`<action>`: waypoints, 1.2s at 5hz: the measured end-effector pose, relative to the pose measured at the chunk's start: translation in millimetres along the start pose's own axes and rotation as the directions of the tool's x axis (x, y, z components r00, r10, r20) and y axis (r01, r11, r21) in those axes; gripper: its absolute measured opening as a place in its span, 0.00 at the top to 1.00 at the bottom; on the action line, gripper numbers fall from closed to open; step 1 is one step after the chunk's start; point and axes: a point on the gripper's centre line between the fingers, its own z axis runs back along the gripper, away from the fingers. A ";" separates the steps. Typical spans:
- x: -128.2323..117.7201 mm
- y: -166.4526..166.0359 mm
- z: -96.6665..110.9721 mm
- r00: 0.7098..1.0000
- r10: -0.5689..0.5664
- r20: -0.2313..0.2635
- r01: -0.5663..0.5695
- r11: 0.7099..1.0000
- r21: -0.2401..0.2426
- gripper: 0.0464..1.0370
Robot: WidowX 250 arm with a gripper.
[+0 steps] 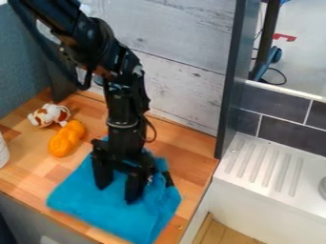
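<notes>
As seen from the fixed camera, pictured at left of centre: a black, hard-edged gripper (117,194), hanging from a jointed arm (121,109) with looped cables, and posed with two blocky fingers (135,186) parted wide over a bright blue cloth (115,214). Visible between them, more of that soft, fuzzy fabric, laid out in a roughly four-sided shape, slightly rumpled near the top, and spread along the front of a wooden counter (22,169) of smooth, blond-and-tan blocks. Impossible to tell from this angle: touching the pile or just above it. Shown near the cloth's upper left corner, an orange, lumpy object (66,138), rounded and oblong, lying near a small white-and-brown toy (49,115) of plump, curved form. Also caught at the left edge, part of a white, curved container (3,151). Set behind the arm, a wall panel (172,71) with pale, weathered wood grain, bordered at right by a straight dark post (232,71). Seen farther right, a glossy white sink unit (264,167) with raised parallel ribs, beneath flat, dark grey tiles (280,133) with pale joints.
</notes>
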 end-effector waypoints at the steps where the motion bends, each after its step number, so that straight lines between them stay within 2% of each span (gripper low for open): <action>1: -0.7 -0.9 4.0 1.000 -0.024 -0.019 0.024 1.000 -0.008 0.04; 2: -0.2 -0.9 10.6 1.000 -0.028 -0.007 0.028 1.000 -0.003 0.04; 3: 10.1 0.2 39.0 0.997 -0.028 0.076 0.026 0.999 0.027 0.04; 4: 2.4 -0.9 70.3 0.994 -0.030 0.100 0.020 0.994 0.103 0.04; 5: -17.6 10.1 97.9 0.993 -0.032 0.118 0.015 0.990 0.139 0.04; 6: -36.0 34.1 99.8 0.998 -0.014 0.056 0.008 0.994 0.110 0.04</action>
